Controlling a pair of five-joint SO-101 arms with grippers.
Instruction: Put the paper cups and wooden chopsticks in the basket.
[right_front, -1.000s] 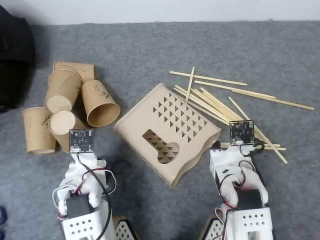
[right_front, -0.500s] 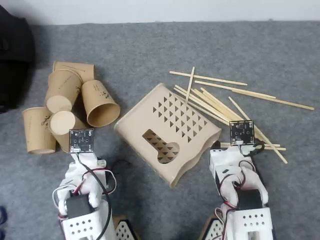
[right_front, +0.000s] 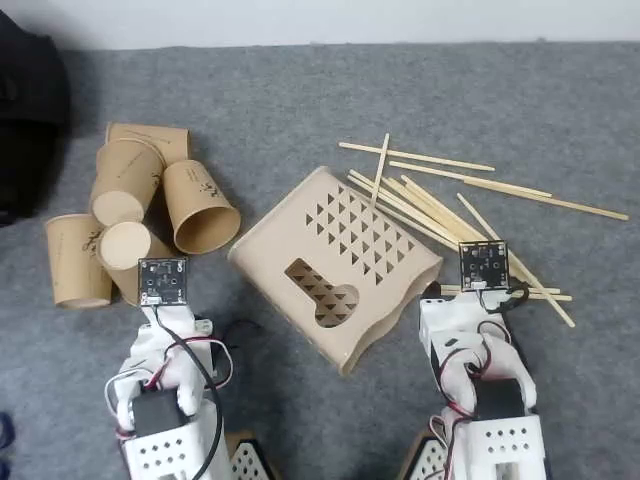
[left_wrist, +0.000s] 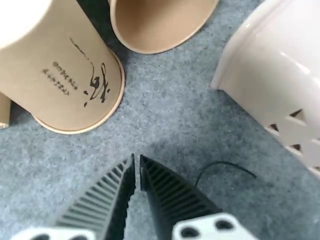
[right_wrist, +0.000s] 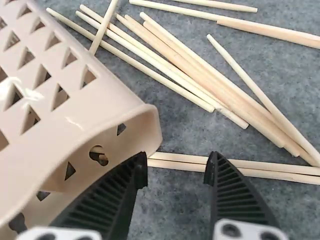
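Grey carpet (right_front: 300, 100) is strewn with light, crushable paper cups (right_front: 125, 180), likely best rim-pinched, ahead of the closed left gripper (left_wrist: 136, 160), and stiff wooden chopsticks (right_wrist: 200, 85), grippable mid-length, before the part-open right gripper (right_wrist: 176, 162).

We read this as a robotics lab bench: a table (right_front: 300, 100) under grey carpet-like cloth (right_front: 560, 110), a white wall (right_front: 300, 20) along its far edge, loose wires (right_front: 196, 362) on white plastic arms (right_front: 165, 450).

High view slanting down, wrist views close and low, all share basket (right_front: 285, 235)
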